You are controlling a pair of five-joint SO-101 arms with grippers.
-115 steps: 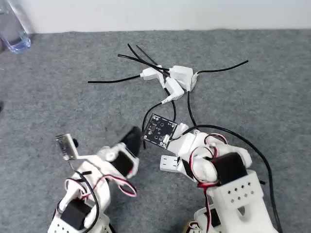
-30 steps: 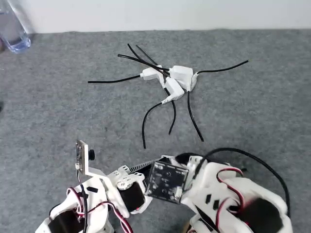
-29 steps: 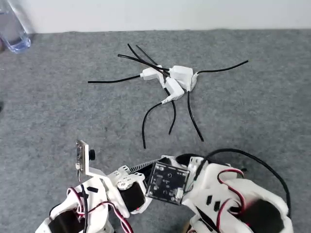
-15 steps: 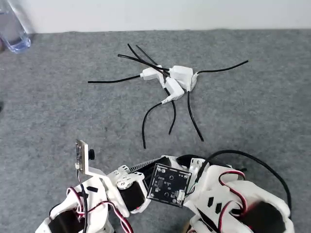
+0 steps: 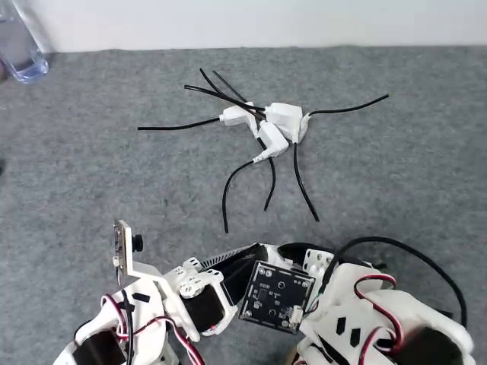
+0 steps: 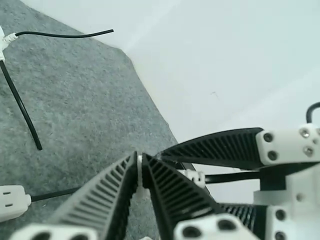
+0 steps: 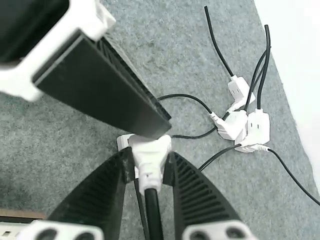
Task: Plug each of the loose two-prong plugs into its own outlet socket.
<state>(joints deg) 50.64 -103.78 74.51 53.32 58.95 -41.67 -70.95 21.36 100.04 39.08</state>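
Observation:
A cluster of white plugs and an outlet block (image 5: 283, 119) with thin black cords lies at the far middle of the grey mat; it also shows in the right wrist view (image 7: 247, 122). My right gripper (image 7: 148, 154) is shut on a white plug (image 7: 150, 148), whose black cord runs back between the fingers. A white socket piece (image 7: 123, 142) sits just behind the plug. My left gripper (image 6: 140, 159) is shut with nothing in it, and its black finger (image 7: 100, 85) crosses just above the held plug. A loose white outlet (image 6: 10, 201) on a cord lies on the mat beside it.
Both arms, the left (image 5: 152, 304) and the right (image 5: 373, 319), are bunched at the mat's near edge. A clear bottle (image 5: 19, 46) stands at the far left corner. A white wall borders the mat's far side. Loose black cord ends (image 5: 228, 198) trail toward the arms.
Both arms have drawn back from the mat's middle to its near edge. Over the last second the right arm's camera board slid further toward that edge. The plug cluster has not moved.

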